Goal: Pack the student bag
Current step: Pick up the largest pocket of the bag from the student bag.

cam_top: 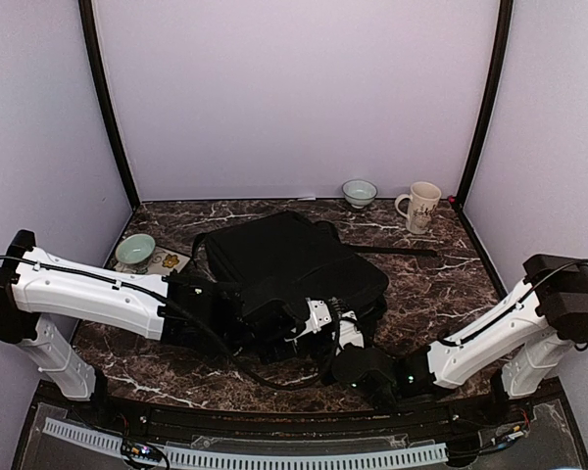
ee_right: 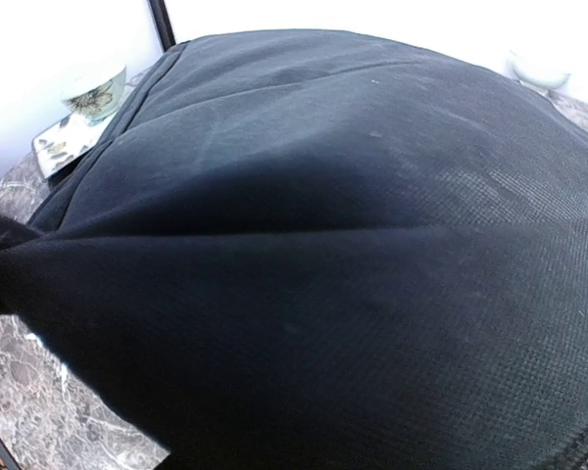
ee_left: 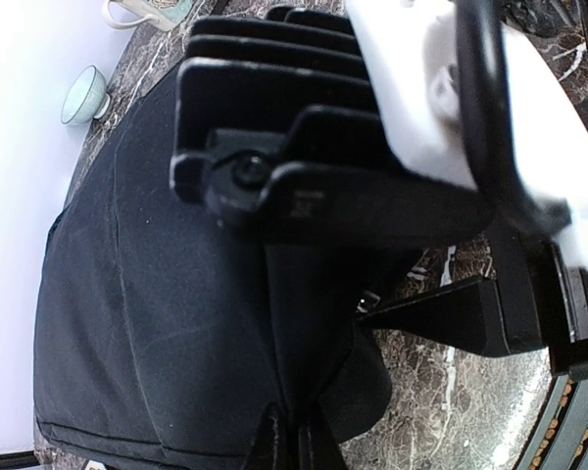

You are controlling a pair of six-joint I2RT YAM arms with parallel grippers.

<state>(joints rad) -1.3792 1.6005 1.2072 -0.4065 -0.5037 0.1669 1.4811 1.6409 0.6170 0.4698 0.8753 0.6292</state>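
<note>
Finds left gripper (ee_left: 294,443) pinched together on a fold at the near edge of the black bag (cam_top: 284,257), seemingly to lift it open; cannot tell whether right gripper (cam_top: 358,367), crowded against that bag lying centrally on the marble table (cam_top: 441,294), is apart or clamped.

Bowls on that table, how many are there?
2. One pale bowl sits at the back edge, left of the mug; one green bowl sits at the left, beside the black bag. The bag may hide more.
</note>
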